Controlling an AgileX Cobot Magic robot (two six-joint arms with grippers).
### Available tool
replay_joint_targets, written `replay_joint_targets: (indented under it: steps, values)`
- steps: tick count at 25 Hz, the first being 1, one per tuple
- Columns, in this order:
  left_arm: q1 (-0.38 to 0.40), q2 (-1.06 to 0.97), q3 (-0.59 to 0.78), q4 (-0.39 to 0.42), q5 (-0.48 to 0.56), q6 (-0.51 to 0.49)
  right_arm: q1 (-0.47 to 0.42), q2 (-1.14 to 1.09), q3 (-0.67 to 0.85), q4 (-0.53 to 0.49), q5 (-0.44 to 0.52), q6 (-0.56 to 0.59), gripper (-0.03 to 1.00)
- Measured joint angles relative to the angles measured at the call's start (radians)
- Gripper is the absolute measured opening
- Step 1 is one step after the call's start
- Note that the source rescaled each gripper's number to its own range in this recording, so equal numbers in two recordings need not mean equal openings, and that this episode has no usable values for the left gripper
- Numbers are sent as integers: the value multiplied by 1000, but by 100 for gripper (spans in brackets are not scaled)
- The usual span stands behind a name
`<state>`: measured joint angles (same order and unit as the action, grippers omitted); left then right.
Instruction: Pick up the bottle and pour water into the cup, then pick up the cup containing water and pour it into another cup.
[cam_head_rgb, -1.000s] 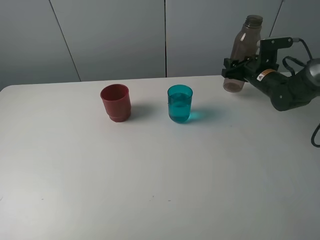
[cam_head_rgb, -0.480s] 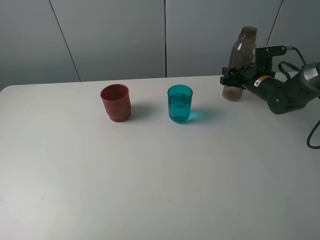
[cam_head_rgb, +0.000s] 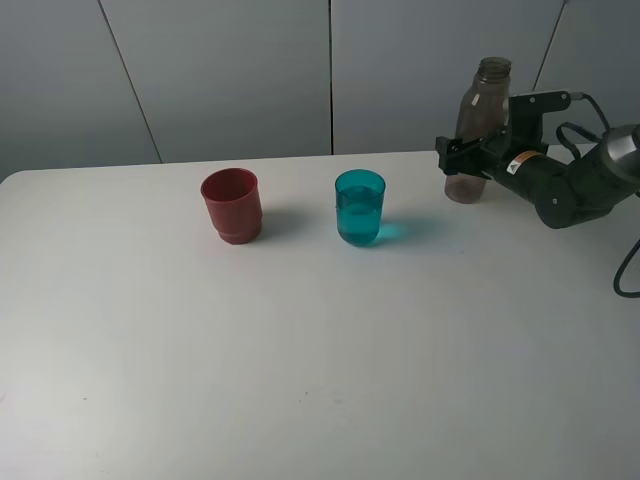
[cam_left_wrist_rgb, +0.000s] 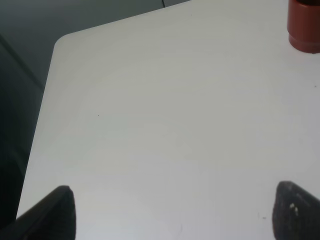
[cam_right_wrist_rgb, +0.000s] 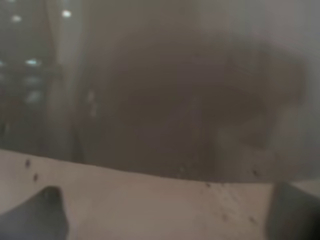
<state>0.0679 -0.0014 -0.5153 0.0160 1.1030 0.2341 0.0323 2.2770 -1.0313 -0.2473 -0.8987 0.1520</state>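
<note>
Though R gripper (cam_head_rgb: 458, 158) sits round the bottle (cam_head_rgb: 486, 100) at about its lower half, one finger on the near side & the other behind, can't tell if the pads actually press or only flank it. R wrist cam is nearly all smoky blur of bottle wall, w/ dark fingertips (cam_right_wrist_rgb: 42, 217) at two corners, set wide apart. Bottle is upright w/ its open threaded neck on top. Its base is down on the table (cam_head_rgb: 300, 360) at the far R end, close to the back edge. R arm (cam_head_rgb: 575, 185) reaches in from the R side, low over the tabletop.

Next out is the teal cup (cam_head_rgb: 360, 208): upright, approx mid-table toward the back, well apart from the bottle & to its L in the high cam. Liquid shows inside it, w/ a teal glow on the table beside it. Further L is the red cup (cam_head_rgb: 231, 205), upright, apart from the teal cup & in approx the same row.

L gripper (cam_left_wrist_rgb: 175, 215) shows only in its own wrist cam: jaws spread wide, nothing between, hanging over bare table near a rounded corner. Red cup's base peeks in at the edge of that view, well away from the fingers. Grey panelled wall (cam_head_rgb: 230, 70) stands behind the table.
</note>
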Motion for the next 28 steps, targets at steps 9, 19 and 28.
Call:
replay_joint_targets:
  steps: [9,19,28]
  values:
    - [0,0,0,0,0,0,0,-100,117,-4,113,6,99]
    - [0,0,0,0,0,0,0,-338,464,-10,139,-11,100]
    - [0,0,0,0,0,0,0,-573,721,-194,141,-11,100]
